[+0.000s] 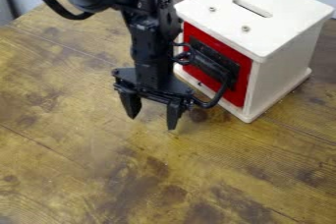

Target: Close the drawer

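Note:
The red drawer front point(218, 63) with its black looped wire handle point(210, 71) sits in the front face of a cream-white box point(261, 27) at the upper right. The drawer front looks about level with the box face. My gripper point(151, 117) hangs from the black arm point(147, 31) just left of and in front of the drawer, fingers pointing down over the table. Its two fingers are spread apart and hold nothing. The arm hides little of the drawer's left edge.
The box has one slot on its top point(246, 18). The worn wooden table point(79, 159) stretches to the left and front. A pale wall shows beyond the table's far edge at the top.

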Robot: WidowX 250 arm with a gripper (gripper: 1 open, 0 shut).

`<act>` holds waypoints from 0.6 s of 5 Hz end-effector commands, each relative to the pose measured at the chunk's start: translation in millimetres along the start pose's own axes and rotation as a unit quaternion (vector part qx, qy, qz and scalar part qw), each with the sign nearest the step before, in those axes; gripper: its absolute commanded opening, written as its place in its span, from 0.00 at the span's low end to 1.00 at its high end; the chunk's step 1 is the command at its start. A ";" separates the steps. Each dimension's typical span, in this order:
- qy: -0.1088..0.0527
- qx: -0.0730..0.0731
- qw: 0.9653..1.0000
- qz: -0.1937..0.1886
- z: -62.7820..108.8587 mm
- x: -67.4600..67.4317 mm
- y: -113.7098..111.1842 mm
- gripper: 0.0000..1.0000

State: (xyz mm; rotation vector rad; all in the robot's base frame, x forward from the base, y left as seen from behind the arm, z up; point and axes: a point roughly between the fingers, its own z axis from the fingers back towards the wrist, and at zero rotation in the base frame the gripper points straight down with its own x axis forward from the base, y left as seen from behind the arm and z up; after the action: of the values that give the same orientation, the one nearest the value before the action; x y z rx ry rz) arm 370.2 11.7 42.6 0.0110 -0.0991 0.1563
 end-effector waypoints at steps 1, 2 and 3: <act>-0.048 0.000 0.998 0.041 45.7 11.2 2.2 1.00; -0.053 -0.001 0.996 0.072 57.0 15.2 -2.5 1.00; -0.051 0.002 0.993 0.102 67.7 14.0 -8.6 1.00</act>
State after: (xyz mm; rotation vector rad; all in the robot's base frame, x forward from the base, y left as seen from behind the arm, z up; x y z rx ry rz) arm 369.4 7.8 68.6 0.0284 -0.0779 0.3714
